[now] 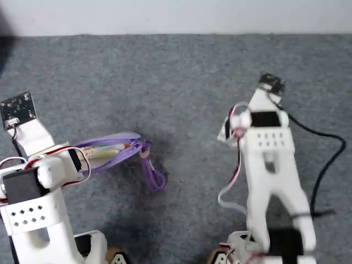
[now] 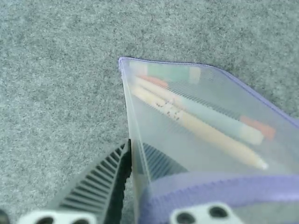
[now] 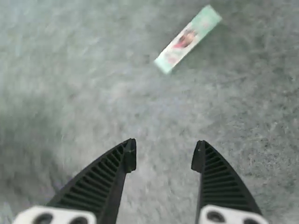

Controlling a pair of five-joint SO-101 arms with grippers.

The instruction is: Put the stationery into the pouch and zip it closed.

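A clear pouch [image 2: 201, 140] with purple trim hangs just above the grey carpet, and my left gripper [image 2: 135, 156] is shut on its edge. Inside it lie a pale yellow pen [image 2: 196, 128] and a mint marker [image 2: 219, 119] with an orange cap. From above, the pouch [image 1: 110, 151] stretches right from the left arm [image 1: 38, 192], its purple strap [image 1: 154, 177] trailing on the carpet. My right gripper [image 3: 163, 156] is open over bare carpet, nothing between its fingers. A small mint-green stationery stick [image 3: 188, 38] lies on the carpet some way beyond its fingertips.
Grey carpet [image 1: 181, 82] covers the whole work surface up to a white wall at the back. The right arm [image 1: 269, 159] stands right of centre, with a black cable [image 1: 324, 159] running along its right side.
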